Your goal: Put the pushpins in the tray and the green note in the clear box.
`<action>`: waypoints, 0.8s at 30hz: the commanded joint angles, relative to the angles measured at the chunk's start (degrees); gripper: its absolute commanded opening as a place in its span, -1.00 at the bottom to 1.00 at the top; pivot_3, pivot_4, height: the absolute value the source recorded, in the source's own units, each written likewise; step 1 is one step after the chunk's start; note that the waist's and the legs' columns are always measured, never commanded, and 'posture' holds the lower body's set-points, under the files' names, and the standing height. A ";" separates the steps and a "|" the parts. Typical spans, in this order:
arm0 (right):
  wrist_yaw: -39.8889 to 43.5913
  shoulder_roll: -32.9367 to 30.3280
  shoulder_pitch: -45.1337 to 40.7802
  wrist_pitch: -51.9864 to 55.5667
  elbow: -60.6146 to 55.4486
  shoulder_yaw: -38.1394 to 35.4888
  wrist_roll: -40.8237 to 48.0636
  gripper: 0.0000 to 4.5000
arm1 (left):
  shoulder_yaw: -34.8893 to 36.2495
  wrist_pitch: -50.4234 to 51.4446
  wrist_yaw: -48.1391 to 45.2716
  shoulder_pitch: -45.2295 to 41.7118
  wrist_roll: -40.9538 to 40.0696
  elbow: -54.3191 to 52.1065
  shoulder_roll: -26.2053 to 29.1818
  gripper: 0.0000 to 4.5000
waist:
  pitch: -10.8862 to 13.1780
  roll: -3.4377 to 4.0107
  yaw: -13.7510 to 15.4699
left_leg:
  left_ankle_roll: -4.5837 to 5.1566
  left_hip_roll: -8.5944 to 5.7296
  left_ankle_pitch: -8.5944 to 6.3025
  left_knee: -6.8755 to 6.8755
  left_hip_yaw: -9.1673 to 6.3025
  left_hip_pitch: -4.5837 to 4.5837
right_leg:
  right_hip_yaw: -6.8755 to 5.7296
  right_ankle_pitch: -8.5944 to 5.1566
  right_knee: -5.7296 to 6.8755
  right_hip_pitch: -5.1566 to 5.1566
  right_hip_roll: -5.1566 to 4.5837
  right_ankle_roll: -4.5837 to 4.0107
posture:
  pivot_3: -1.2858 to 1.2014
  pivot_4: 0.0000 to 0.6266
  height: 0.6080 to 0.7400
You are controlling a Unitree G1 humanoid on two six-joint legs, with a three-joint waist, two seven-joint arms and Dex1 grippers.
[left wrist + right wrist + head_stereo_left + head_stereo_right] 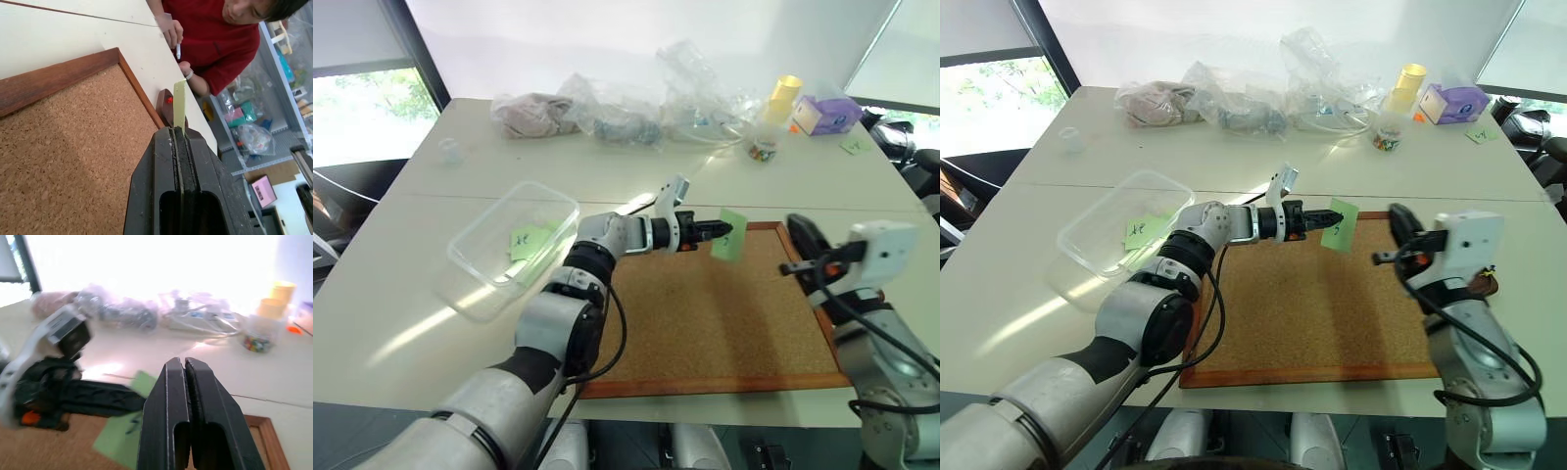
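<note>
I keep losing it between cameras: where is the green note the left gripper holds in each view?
Left eye: green note above the cork board's far edge.
Right eye: same, centre.
Left wrist: edge-on strip.
Right wrist: lower centre.
Shared landmark: cork board.

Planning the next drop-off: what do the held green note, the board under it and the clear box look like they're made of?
Green note: thin matte paper, seemingly; edge-on it is a sliver in the shut left gripper. Board: speckled cork surface, reddish wood-look frame. Clear box: transparent glossy plastic, probably; another green note shows through its wall.
</note>
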 commanded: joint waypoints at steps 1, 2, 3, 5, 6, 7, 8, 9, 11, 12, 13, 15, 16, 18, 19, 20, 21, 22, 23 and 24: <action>-2.85 -1.16 0.62 3.06 3.87 -7.77 2.53 -1.00 | -1.82 3.89 -1.18 3.22 -2.27 -12.33 0.48 -0.96 | -0.02 0.04 -0.11 | 0.00 0.00 0.00 0.00 0.00 0.00 | 0.00 0.00 0.01 0.00 -0.01 0.00 | 0.03 -0.52 1.00; -3.64 -2.09 0.87 4.51 5.87 -9.28 2.14 -1.00 | -3.15 5.69 -1.29 5.39 -2.71 -16.82 0.69 -0.96 | -0.04 0.06 -0.14 | -0.01 0.01 0.00 0.00 0.00 0.01 | 0.00 0.00 0.02 0.00 -0.01 0.00 | 0.03 -0.52 1.00; -4.06 -2.91 1.09 5.33 7.63 -10.42 1.82 -1.00 | -4.60 6.98 -1.50 7.53 -3.00 -21.15 0.94 -0.96 | -0.05 0.09 -0.19 | -0.01 0.02 0.00 0.00 0.01 0.02 | 0.00 0.00 0.03 0.00 -0.01 0.00 | 0.03 -0.52 1.00; -4.68 -4.33 1.38 7.49 10.93 -12.14 1.86 -1.00 | -7.21 9.92 -1.71 11.57 -3.91 -29.06 1.59 -0.96 | -0.08 0.14 -0.22 | -0.03 0.03 0.02 -0.01 0.01 0.03 | 0.01 0.00 0.06 0.00 -0.01 0.00 | 0.03 -0.52 1.00; -4.64 -5.13 1.63 7.69 12.55 -12.60 1.36 -1.00 | -8.21 10.93 -1.50 13.21 -4.26 -32.14 1.71 -0.96 | -0.09 0.15 -0.21 | -0.04 0.03 0.02 -0.01 0.01 0.04 | 0.01 0.00 0.07 0.00 -0.01 0.00 | 0.03 -0.52 1.00; -4.45 -5.79 1.80 8.03 14.10 -12.91 1.05 -1.00 | -9.07 11.95 -1.25 14.60 -4.64 -34.65 1.88 -0.96 | -0.09 0.16 -0.22 | -0.06 0.03 0.03 -0.01 0.00 0.04 | 0.02 0.00 0.10 0.00 0.00 0.00 | 0.03 -0.52 1.00; -4.37 -6.53 1.94 8.06 15.94 -13.12 0.35 -1.00 | -10.24 12.57 -1.16 16.10 -4.84 -37.00 2.02 -0.96 | -0.10 0.17 -0.20 | -0.08 0.03 0.05 -0.01 0.00 0.05 | 0.02 0.00 0.10 0.00 -0.01 0.00 | 0.03 -0.52 1.00; -4.13 -7.04 1.94 7.83 17.47 -13.39 0.10 -1.00 | -11.10 13.08 -0.99 17.29 -4.99 -38.73 2.00 -0.96 | -0.10 0.17 -0.19 | -0.08 0.02 0.05 -0.01 0.00 0.06 | 0.03 0.00 0.10 0.02 0.00 0.00 | 0.03 -0.52 1.00; -3.42 -7.88 1.83 7.13 19.95 -13.33 -0.30 -1.00 | -12.23 13.40 -0.50 19.10 -5.10 -40.76 1.81 -0.96 | -0.13 0.22 -0.17 | -0.07 0.01 0.06 -0.01 -0.01 0.08 | 0.03 0.00 0.10 0.05 0.00 0.00 | 0.03 -0.52 1.00; -2.89 -8.27 1.86 6.67 20.98 -13.09 -0.55 -1.00 | -12.53 13.27 -0.12 19.66 -5.09 -41.16 1.61 -0.96 | -0.13 0.23 -0.18 | -0.07 0.00 0.06 -0.01 -0.01 0.09 | 0.03 0.00 0.10 0.07 -0.01 0.00 | 0.03 -0.52 1.00; -2.47 -8.55 1.83 6.36 21.96 -12.79 -0.80 -1.00 | -12.65 13.21 0.30 20.05 -5.14 -41.34 1.42 -0.96 | -0.14 0.23 -0.20 | -0.07 0.00 0.06 -0.01 -0.01 0.09 | 0.04 0.00 0.10 0.07 -0.01 0.00 | 0.03 -0.52 1.00; -1.62 -9.11 1.57 5.59 24.19 -12.21 -1.39 -1.00 | -12.88 13.06 1.01 20.54 -5.32 -41.48 0.96 -0.96 | -0.14 0.24 -0.21 | -0.07 -0.01 0.06 -0.01 -0.02 0.09 | 0.04 0.00 0.10 0.07 0.00 0.00 | 0.03 -0.52 1.00; -1.17 -9.30 1.26 5.24 25.43 -11.86 -1.60 -1.00 | -13.09 12.90 1.18 20.79 -5.35 -41.56 0.74 -0.96 | -0.14 0.24 -0.21 | -0.06 -0.01 0.06 -0.01 -0.03 0.10 | 0.03 0.00 0.10 0.07 0.00 0.00 | 0.03 -0.52 1.00; -0.29 -9.70 0.15 4.52 28.29 -11.01 -2.11 -1.00 | -13.46 12.56 1.37 21.37 -5.57 -41.62 0.10 -0.96 | -0.14 0.24 -0.24 | -0.06 -0.01 0.06 0.00 -0.03 0.10 | 0.03 0.00 0.10 0.07 0.00 0.00 | 0.03 -0.52 1.00; -0.10 -9.82 -0.43 4.17 29.41 -10.72 -2.33 -1.00 | -13.38 12.69 1.43 21.51 -5.93 -41.62 -0.11 -0.96 | -0.14 0.25 -0.24 | -0.06 -0.02 0.06 0.00 -0.03 0.09 | 0.03 0.00 0.10 0.07 0.00 0.00 | 0.03 -0.52 1.00; 0.02 -9.96 -0.86 3.81 30.22 -10.48 -2.56 -1.00 | -13.47 12.73 1.33 21.58 -6.10 -41.68 -0.10 -0.96 | -0.14 0.25 -0.25 | -0.06 -0.02 0.06 -0.01 -0.03 0.09 | 0.04 0.00 0.10 0.07 0.00 0.00 | 0.03 -0.52 1.00; 0.44 -10.25 -1.24 3.49 30.89 -10.13 -2.76 -1.00 | -13.91 12.68 1.15 21.71 -6.05 -41.95 0.11 -0.96 | -0.15 0.27 -0.24 | -0.06 -0.02 0.06 -0.01 -0.03 0.10 | 0.03 0.00 0.10 0.07 0.00 0.00 | 0.03 -0.52 1.00; 0.76 -10.50 -1.65 3.21 31.52 -9.67 -3.07 -1.00 | -14.27 12.55 1.04 21.84 -5.98 -42.14 0.32 -0.96 | -0.16 0.28 -0.24 | -0.06 -0.02 0.06 -0.01 -0.04 0.10 | 0.03 0.00 0.10 0.07 0.00 0.00 | 0.03 -0.52 1.00; 1.00 -10.65 -2.00 2.99 32.01 -9.34 -3.31 -1.00 | -14.46 12.48 1.02 21.93 -6.02 -42.21 0.48 -0.96 | -0.17 0.29 -0.24 | -0.06 -0.02 0.06 -0.01 -0.04 0.10 | 0.03 0.00 0.10 0.07 0.00 0.00 | 0.03 -0.52 1.00; 1.28 -10.81 -2.24 2.74 32.45 -9.10 -3.35 -0.88 | -14.62 12.48 1.08 22.04 -6.14 -42.35 0.68 -0.99 | -0.17 0.29 -0.24 | -0.06 -0.02 0.06 -0.01 -0.04 0.10 | 0.03 0.00 0.10 0.07 0.00 0.00 | 0.03 -0.52 1.00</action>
